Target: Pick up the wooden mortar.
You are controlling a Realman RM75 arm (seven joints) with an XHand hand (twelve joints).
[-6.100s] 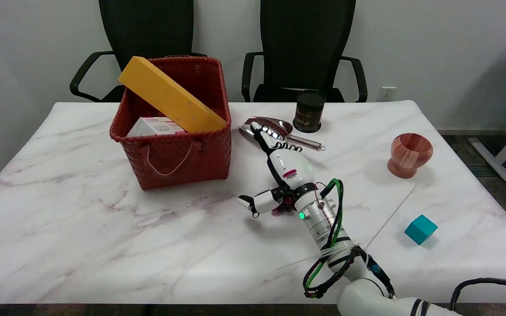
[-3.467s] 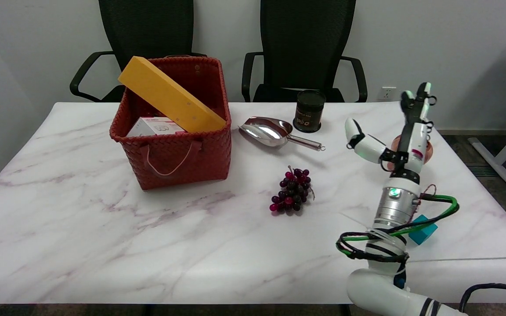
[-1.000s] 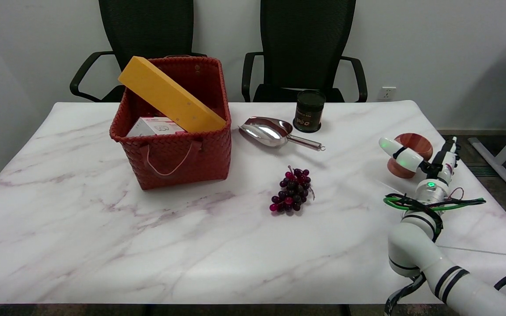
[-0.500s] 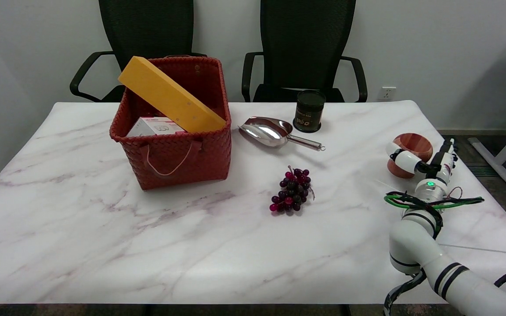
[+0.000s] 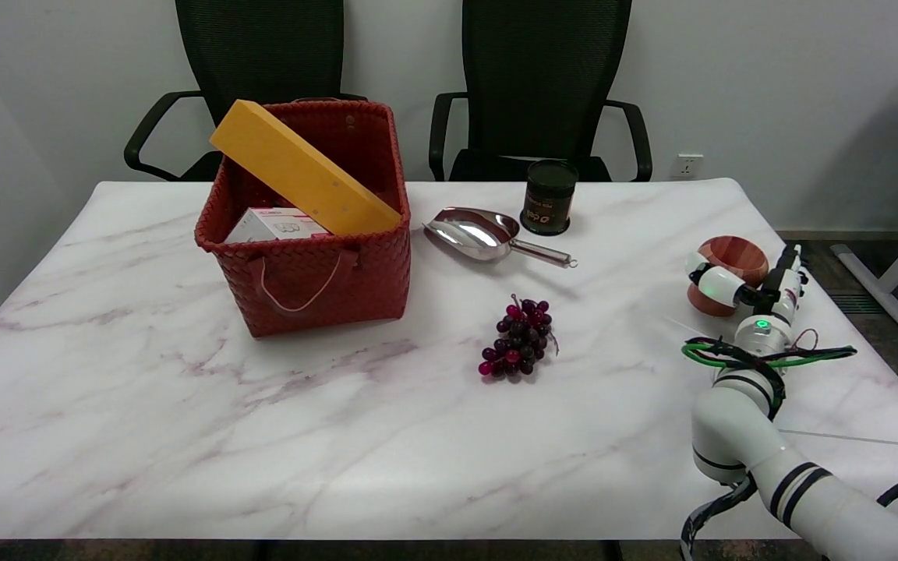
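A: Right hand point(image 5: 753, 284) status?

B: At the wooden mortar point(image 5: 724, 273). One finger lies along the mortar's near-left side, the others stand along its right. I cannot tell if the hand has a firm grip on the bowl. The mortar's foot appears to sit on the table point(image 5: 184, 436).

A: Mortar location?

B: Upright near the table's right edge, mouth up. Hand and wrist cover its near-right side.

A: Anything crowding it?

B: Nothing touching it. Closest is the grape bunch point(image 5: 517, 347), well to the mortar's left and a bit nearer the camera. The metal scoop point(image 5: 488, 233) lies further left of the mortar and toward the far side, handle pointing back toward the mortar. The dark can point(image 5: 549, 196) stands just behind the scoop.

A: And beyond that?

B: The red woven basket point(image 5: 305, 265), far left of the mortar, well apart. A yellow box point(image 5: 301, 173) leans tilted across its top and a white carton point(image 5: 273, 226) sits inside it. Two black chairs point(image 5: 546, 78) stand behind the table.
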